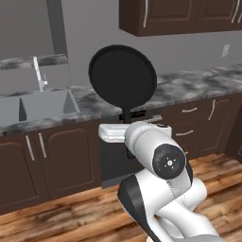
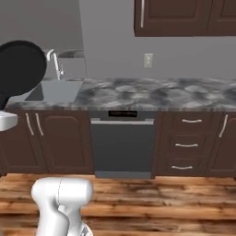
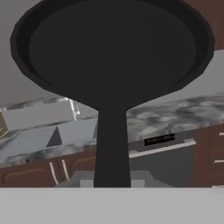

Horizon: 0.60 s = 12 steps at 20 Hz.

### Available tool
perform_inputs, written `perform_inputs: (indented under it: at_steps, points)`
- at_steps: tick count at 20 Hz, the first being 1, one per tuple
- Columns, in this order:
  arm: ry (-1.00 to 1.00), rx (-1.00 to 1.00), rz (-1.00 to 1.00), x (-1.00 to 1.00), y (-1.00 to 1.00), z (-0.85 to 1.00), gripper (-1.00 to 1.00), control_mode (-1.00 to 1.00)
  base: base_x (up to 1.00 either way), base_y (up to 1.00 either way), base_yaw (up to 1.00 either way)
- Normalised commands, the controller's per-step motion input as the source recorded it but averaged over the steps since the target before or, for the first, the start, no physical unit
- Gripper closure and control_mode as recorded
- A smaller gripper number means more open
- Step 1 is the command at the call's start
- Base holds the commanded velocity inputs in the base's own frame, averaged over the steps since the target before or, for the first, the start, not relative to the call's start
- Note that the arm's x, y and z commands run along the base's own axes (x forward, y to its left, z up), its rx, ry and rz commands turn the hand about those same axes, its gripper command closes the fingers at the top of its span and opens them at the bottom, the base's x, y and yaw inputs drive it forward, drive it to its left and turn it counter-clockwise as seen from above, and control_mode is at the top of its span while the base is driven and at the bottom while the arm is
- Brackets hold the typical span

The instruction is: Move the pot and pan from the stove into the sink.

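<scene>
The flat black pan (image 1: 123,75) hangs in the air in front of the counter, tipped up so its round face stands almost vertical. My gripper (image 1: 126,121) is shut on its straight black handle (image 3: 112,144), just below the pan body. The pan (image 2: 18,67) sits at the left edge of the right base view, and in the hand view its inside (image 3: 111,48) fills the top. The grey sink (image 1: 42,106) lies in the counter to the left of the pan, with its thin silver faucet (image 1: 38,73) behind it. The pot and the stove are out of view.
A marbled grey counter (image 2: 156,94) runs along the wall over dark brown cabinets. A dark dishwasher front (image 2: 122,143) stands to the right of the sink (image 2: 55,91). Upper cabinets (image 1: 179,16) hang above on the right. The floor is wood planks (image 2: 161,198).
</scene>
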Motion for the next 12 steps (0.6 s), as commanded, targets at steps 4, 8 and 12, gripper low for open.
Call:
perform_inputs:
  at_steps: [4, 8, 12]
  points:
    - [0.0, 0.0, 0.0, 0.0, 0.0, 0.0, 1.0, 1.0, 0.8, 0.21, -0.01]
    - [0.0, 0.0, 0.0, 0.0, 0.0, 0.0, 1.0, 1.0, 0.77, 0.26, -0.01]
    - [0.0, 0.0, 0.0, 0.0, 0.0, 0.0, 1.0, 1.0, 0.74, 0.28, 0.0]
